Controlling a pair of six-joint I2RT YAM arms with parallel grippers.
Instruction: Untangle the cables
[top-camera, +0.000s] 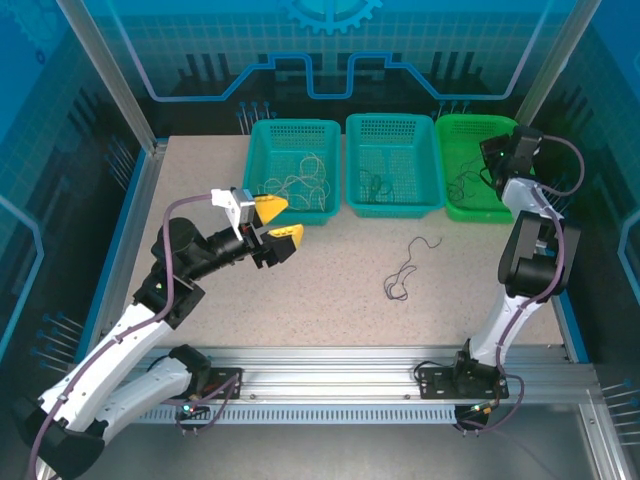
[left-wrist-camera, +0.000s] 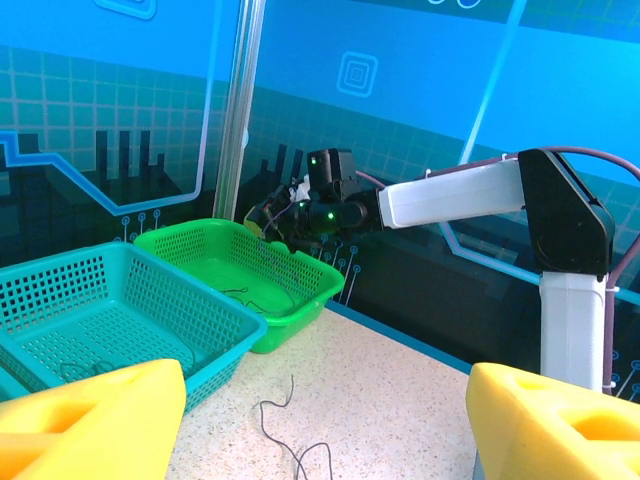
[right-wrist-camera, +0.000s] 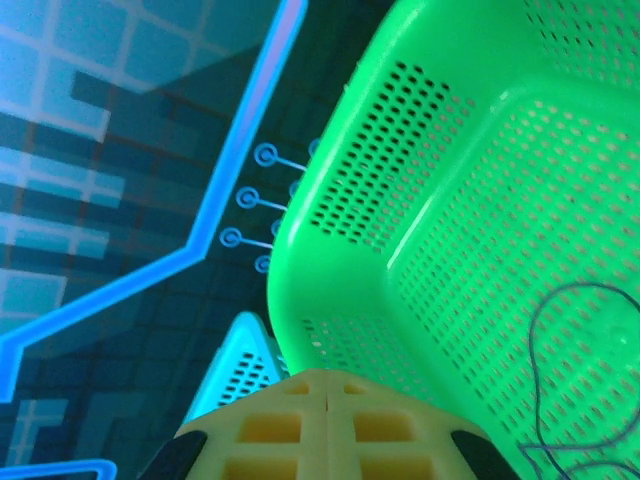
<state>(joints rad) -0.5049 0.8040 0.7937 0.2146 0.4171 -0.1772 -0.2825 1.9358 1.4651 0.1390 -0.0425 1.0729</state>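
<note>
Trouble is likeliest with the loose cable (top-camera: 408, 270), a thin dark strand curled on the bare desk (top-camera: 330, 300) in front of the middle basket (top-camera: 392, 208), well apart from both arms. It lies so flat that fingers closing on it could scrape the surface and come up with nothing, or catch one loop and drag the rest. A second risk, as I judge it, is the left end effector (top-camera: 282, 222). Its yellow fingers stand wide apart, holding nothing, high above the near rim of the left basket (top-camera: 295, 124), so a careless descent could shove that basket and the pale cable (top-camera: 300, 185) inside it. The left arm reaches forward and to the right, forearm high over the desk, wrist facing across toward the green basket (top-camera: 468, 212). The right arm stands tall with its elbow bent and its wrist tipped down over the green basket. The right end effector (right-wrist-camera: 328, 395) has its fingers pressed together, and I cannot tell whether a strand is pinched between them. One dark cable (top-camera: 375, 187) lies in the middle basket, and another thin cable (top-camera: 462, 185) lies in the green one.
</note>
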